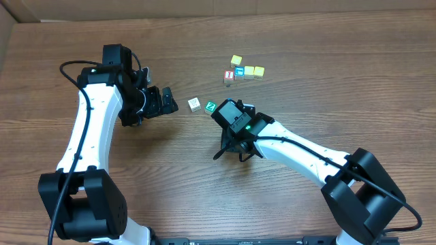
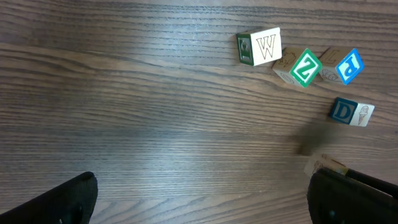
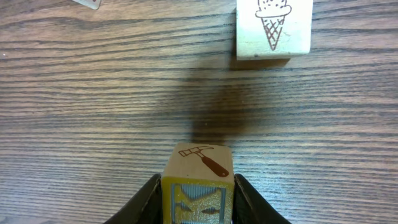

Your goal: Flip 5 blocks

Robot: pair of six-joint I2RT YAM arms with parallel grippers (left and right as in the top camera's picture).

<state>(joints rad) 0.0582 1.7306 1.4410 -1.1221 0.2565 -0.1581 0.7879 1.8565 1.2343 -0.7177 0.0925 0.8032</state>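
My right gripper [image 3: 198,200] is shut on a wooden block [image 3: 199,163] with a hammer picture on top and a yellow-framed blue face, held above its shadow on the table. A whitish block with an ice-cream cone [image 3: 273,28] lies ahead of it. In the overhead view the right gripper [image 1: 236,150] points down, and its block is hidden. A white W block [image 2: 260,46] [image 1: 194,104] and a green Z block [image 2: 305,67] [image 1: 211,107] lie between the arms. Blue P [image 2: 349,65] and D [image 2: 351,112] blocks lie nearby. My left gripper [image 1: 165,102] [image 2: 204,200] stands open, empty, left of the W block.
At the back of the table sits a cluster: yellow cubes [image 1: 236,60] [image 1: 254,71], a red-faced cube [image 1: 229,76] and a blue-faced one [image 1: 239,70]. A pale block edge [image 2: 324,165] shows beside my left gripper's right finger. Bare wood lies in front of both arms.
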